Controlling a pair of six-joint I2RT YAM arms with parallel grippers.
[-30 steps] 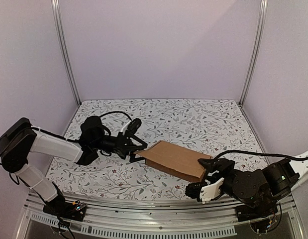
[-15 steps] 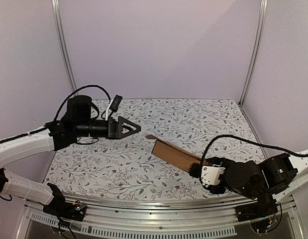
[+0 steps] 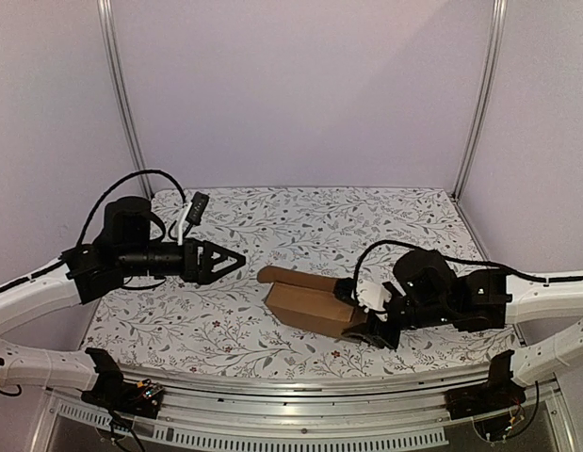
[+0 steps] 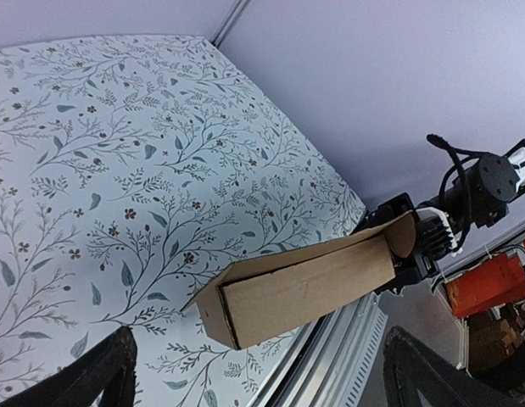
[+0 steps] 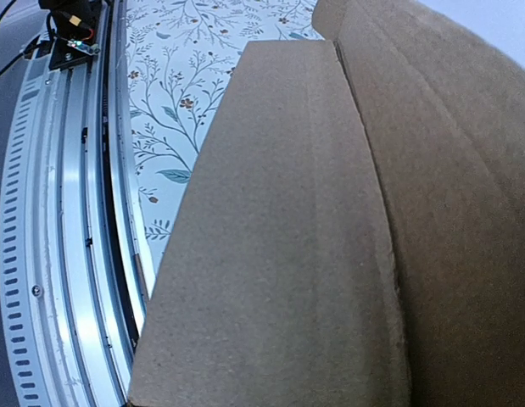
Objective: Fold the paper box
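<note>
**Right tool gripped the box's end while the left tool waited wide open**

The paper box [image 3: 305, 306] was held tilted in the air over the front of the desk [image 3: 366, 221], right of centre. The right tool [image 3: 371, 328] appeared clamped on its right end, and cardboard filled that wrist's view. The left tool [image 3: 230, 258] hung released, jaws spread, well apart from the box's free left end. To fold well, the right tool probably needed to hold firm without crushing the corrugated wall. The left one would then approach low and square to the free end, pressing along the crease rather than shoving the box toward the front rail.
</note>
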